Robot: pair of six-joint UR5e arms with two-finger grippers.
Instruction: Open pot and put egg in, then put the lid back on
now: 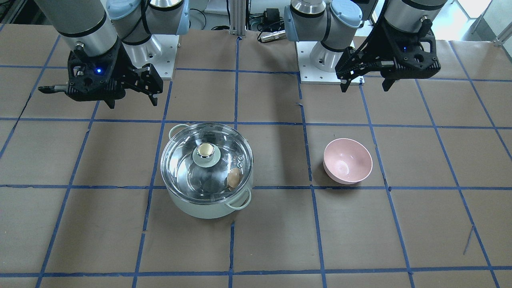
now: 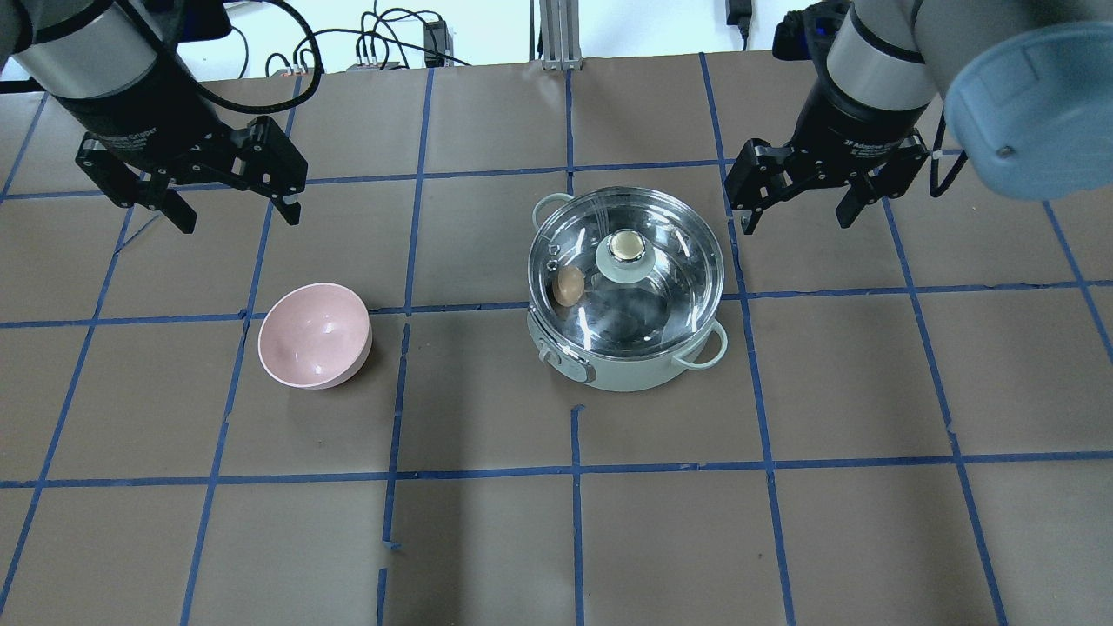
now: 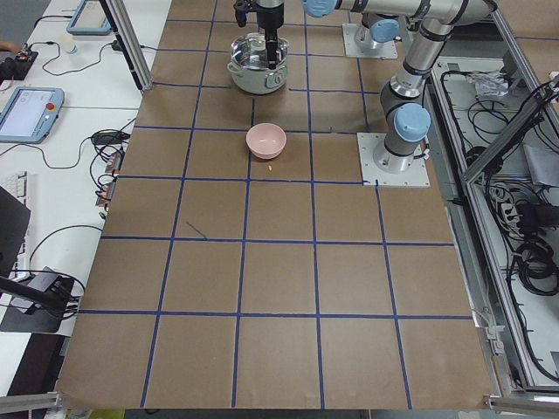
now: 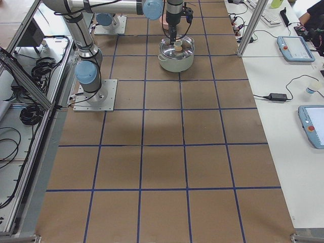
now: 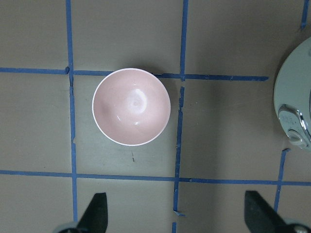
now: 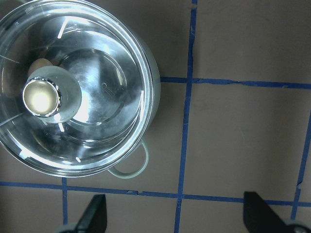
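— Where does everything sit?
— I see the pot (image 2: 648, 376) on the counter (image 2: 556, 539), the lid (image 2: 665, 261) on it, the egg (image 2: 569, 285) inside, at the side nearest the bowl (image 2: 315, 335).
— And the bowl?
— Well apart, on the robot's left.

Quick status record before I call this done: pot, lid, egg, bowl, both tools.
pot: upright, closed
lid: seated on the pot
egg: inside the pot, near its wall, seen through the glass
pink bowl: empty, apart from the pot, on the left arm's side
left tool: open, holding nothing, raised
right tool: open, holding nothing, raised beside the pot
task: looks complete
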